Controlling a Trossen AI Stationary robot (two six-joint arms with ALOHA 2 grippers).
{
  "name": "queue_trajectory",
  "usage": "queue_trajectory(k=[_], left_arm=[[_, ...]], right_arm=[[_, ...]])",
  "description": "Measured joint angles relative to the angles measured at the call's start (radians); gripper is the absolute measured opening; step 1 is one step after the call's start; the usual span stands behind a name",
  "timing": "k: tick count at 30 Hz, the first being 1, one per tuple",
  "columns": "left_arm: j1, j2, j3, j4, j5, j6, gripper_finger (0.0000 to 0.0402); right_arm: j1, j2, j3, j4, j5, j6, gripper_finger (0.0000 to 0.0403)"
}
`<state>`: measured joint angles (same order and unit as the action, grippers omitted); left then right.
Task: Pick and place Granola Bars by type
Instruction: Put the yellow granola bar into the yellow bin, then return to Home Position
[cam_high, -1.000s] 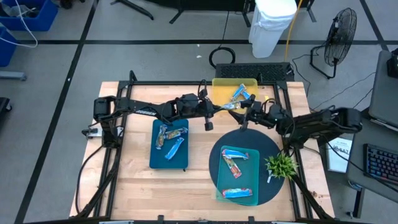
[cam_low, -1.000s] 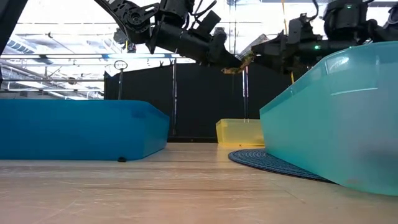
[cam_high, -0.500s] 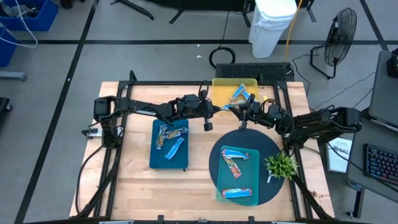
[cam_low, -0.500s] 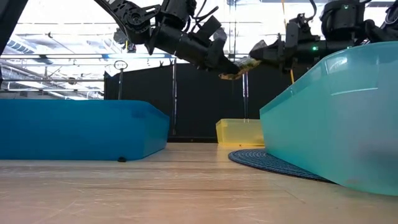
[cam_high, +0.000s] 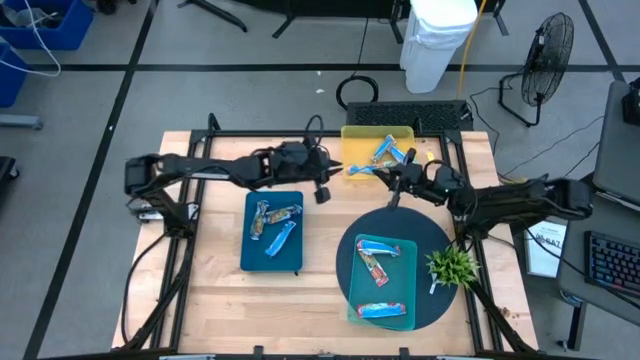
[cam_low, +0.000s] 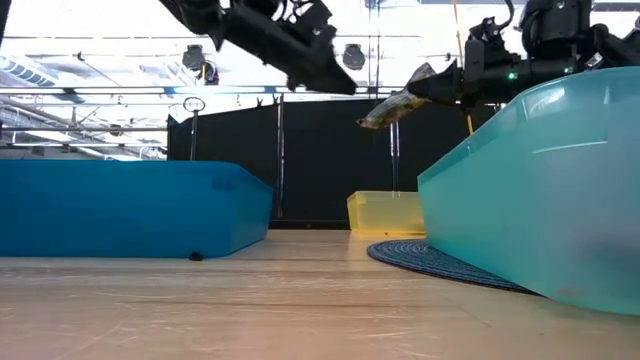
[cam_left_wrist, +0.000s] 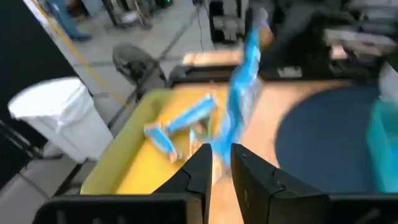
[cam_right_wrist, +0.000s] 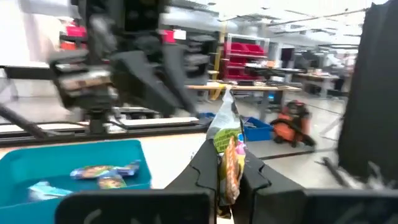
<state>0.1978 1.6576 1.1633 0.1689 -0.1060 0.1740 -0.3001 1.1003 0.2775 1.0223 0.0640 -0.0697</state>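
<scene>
Now the right end effector (cam_low: 432, 88) pinches a mottled granola bar (cam_low: 388, 108) above the yellow tray (cam_high: 372, 147); the left end effector (cam_low: 335, 78) hangs apart, fingers slightly spread.

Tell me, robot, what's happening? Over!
Right gripper shut on mottled granola bar, high above yellow tray. Left gripper empty, beside it. Nothing blocking.

So on the wooden counter (cam_high: 215, 300), the yellow plastic bin (cam_high: 372, 137) sits top centre, the dark blue rectangular tray (cam_high: 271, 262) centre-left, and the teal tray (cam_high: 363, 312) lower right on a round dark mat (cam_high: 440, 240), small green plant (cam_high: 452, 266) right beside it.
</scene>
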Motion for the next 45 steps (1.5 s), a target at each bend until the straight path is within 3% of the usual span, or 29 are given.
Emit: queue_trajectory(k=[10,18,25,30,34,39,45], left_arm=[[-0.004,-0.19,0.001,-0.302,0.173,0.024,0.0069],[-0.024,-0.237,0.001,-0.328,0.22,0.037,0.0069],[-0.029,-0.254,0.001,-0.361,0.22,0.029,0.007],[-0.029,-0.269,0.002,-0.381,0.206,0.03,0.007],[-0.028,-0.283,-0.001,-0.416,0.202,0.027,0.007],[-0.03,-0.292,0.001,-0.418,0.211,0.025,0.007],[-0.03,-0.31,-0.028,-0.406,0.229,0.028,0.007]], right_arm=[[-0.054,-0.189,0.0,-0.35,0.281,-0.058,0.0004],[-0.195,-0.174,-0.001,-0.51,0.246,0.042,0.0004],[-0.296,-0.132,-0.001,-0.458,0.103,0.063,0.0009],[-0.348,-0.097,-0.001,-0.411,0.091,0.084,0.0018],[-0.366,-0.092,-0.001,-0.402,0.079,0.134,0.0055],[-0.368,-0.092,-0.001,-0.396,-0.014,0.15,0.0131],[-0.366,-0.099,-0.001,-0.331,-0.017,0.17,0.02]])
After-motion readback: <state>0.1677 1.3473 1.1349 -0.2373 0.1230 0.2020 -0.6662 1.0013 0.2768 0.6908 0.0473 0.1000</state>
